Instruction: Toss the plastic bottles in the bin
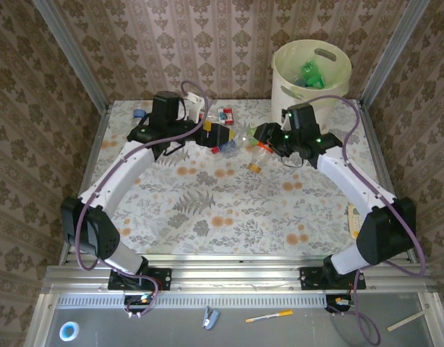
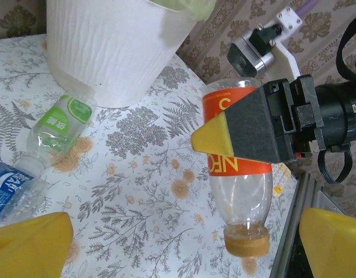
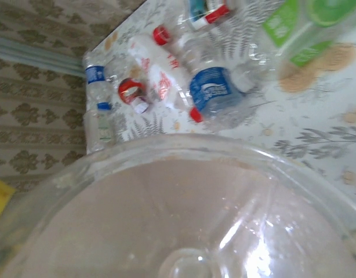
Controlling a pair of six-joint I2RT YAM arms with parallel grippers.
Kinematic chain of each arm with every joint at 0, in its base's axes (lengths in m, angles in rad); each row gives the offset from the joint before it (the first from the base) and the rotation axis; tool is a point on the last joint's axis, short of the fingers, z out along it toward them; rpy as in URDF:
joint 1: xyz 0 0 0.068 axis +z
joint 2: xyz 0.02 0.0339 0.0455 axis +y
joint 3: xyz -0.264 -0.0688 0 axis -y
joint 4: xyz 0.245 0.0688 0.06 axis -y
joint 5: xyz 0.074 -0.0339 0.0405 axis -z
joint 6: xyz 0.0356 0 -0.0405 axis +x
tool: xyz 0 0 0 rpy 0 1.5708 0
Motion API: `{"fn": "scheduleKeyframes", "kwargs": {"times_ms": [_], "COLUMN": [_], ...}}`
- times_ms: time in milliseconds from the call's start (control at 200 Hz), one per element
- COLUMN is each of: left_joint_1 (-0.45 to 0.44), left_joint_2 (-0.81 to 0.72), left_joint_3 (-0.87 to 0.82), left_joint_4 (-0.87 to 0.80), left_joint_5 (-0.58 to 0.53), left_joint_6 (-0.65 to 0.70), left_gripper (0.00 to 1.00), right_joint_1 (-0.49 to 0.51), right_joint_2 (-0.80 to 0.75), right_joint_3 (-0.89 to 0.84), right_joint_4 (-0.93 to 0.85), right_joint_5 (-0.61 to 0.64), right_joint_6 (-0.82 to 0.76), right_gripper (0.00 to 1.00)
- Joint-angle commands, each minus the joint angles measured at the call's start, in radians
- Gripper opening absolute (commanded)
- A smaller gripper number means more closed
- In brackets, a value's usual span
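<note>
Mid-table, in front of the bin: the right gripper [image 1: 265,142] is clamped on a clear plastic bottle with orange label and orange cap [image 2: 242,191], cap pointing down.

The left gripper [image 2: 181,246] faces the held bottle, its yellow fingertips [image 2: 27,246] wide apart. The tall round cream-white plastic bin [image 2: 108,52] stands at the far right corner of the floral tablecloth [image 1: 207,210], with green bottles [image 1: 309,72] inside. A green-labelled clear bottle [image 2: 59,124] lies near the bin's base. A crumpled blue-labelled bottle [image 2: 10,185] lies just beside it.
</note>
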State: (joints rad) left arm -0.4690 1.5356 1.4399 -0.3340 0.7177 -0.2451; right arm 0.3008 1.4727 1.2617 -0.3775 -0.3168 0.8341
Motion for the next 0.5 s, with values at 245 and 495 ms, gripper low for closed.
{"fn": "scheduleKeyframes", "kwargs": {"times_ms": [245, 495], "left_joint_1": [0.034, 0.048], "left_joint_2": [-0.042, -0.052], "left_joint_3": [-0.041, -0.061], "left_joint_4": [0.017, 0.013], "left_joint_5": [-0.037, -0.057], "left_joint_6": [-0.010, -0.006], "left_gripper": [1.00, 1.00], "right_joint_1": [-0.157, -0.281], "right_joint_2": [-0.233, -0.357], "right_joint_3": [-0.259, -0.444], "right_joint_4": [0.013, 0.026], "right_joint_5": [0.141, 0.171], "right_joint_6": [0.143, 0.217], "right_gripper": [0.04, 0.01]}}
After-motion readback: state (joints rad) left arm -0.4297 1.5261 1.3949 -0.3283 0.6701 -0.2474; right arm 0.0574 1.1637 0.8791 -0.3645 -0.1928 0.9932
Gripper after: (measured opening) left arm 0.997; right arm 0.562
